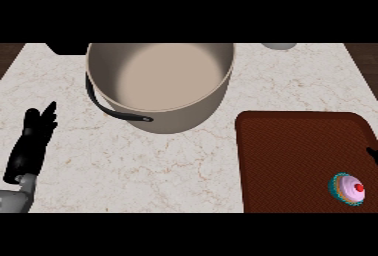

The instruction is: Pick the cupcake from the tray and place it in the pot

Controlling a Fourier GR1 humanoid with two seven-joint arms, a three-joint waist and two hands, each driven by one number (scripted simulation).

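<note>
A large beige pot [179,117] with a black side handle [111,107] stands open at the back middle of the counter. To the right lies a dark brown tray [295,150]. The cupcake [348,188], with pink icing, a red cherry and a teal wrapper, lies near the tray's front right edge. My left hand [29,145] rests open at the far left, fingers up, well away from both. Of my right hand [373,154] only a small black tip shows at the right edge, just above the cupcake and not touching it.
The white marble counter [170,170] lies bare between pot and tray. A dark object [66,48] sits behind the pot at the top left, and a pale round object [279,45] at the top right. Dark floor shows past both counter ends.
</note>
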